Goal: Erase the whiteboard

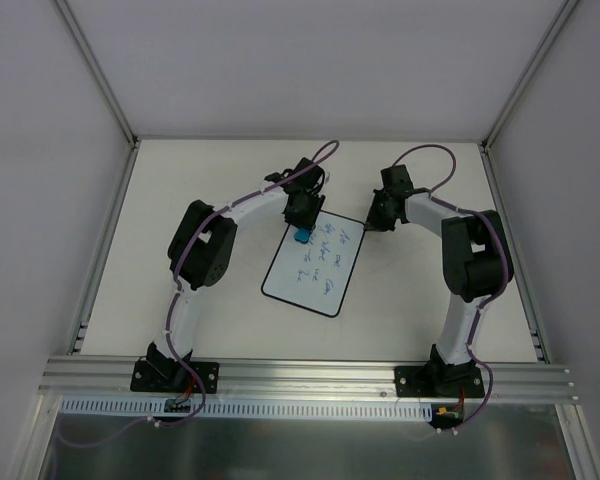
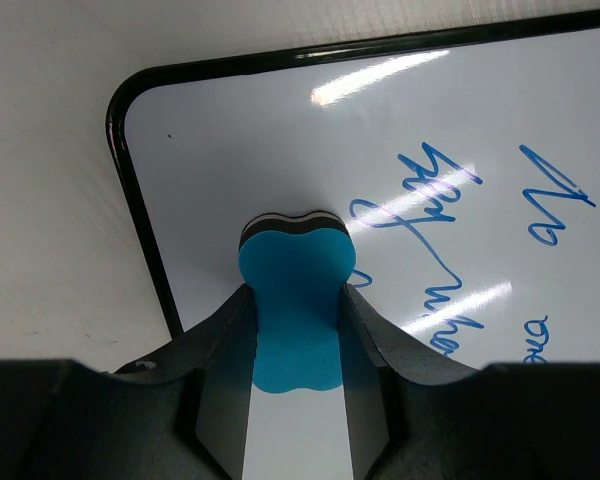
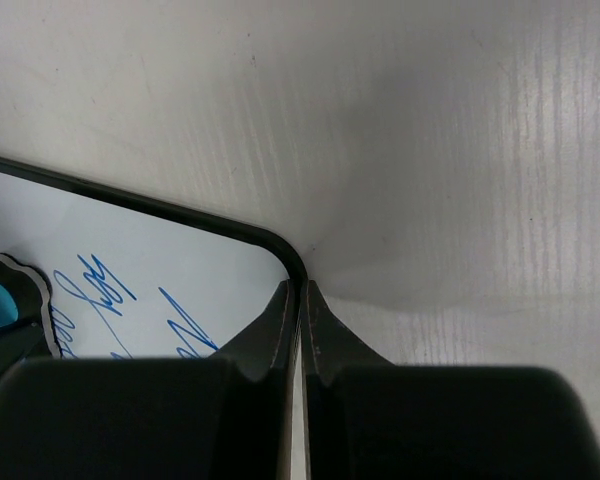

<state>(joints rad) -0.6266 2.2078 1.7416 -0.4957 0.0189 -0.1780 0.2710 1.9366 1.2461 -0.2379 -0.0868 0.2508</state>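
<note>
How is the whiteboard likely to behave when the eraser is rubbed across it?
The whiteboard looks thin and flat, probably light, so rubbing could slide it on the smooth table. Glare suggests a slick, stiff face. The right gripper, shut at its corner rim, probably steadies it against the blue eraser in the left gripper.

Glossy whiteboard (image 2: 280,130), matt ridged table (image 3: 430,120)

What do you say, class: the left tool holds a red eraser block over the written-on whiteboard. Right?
No. The bone-shaped eraser block in the left tool is blue, not red; it is over the white whiteboard with blue handwriting. The left wrist view shows it.
</note>
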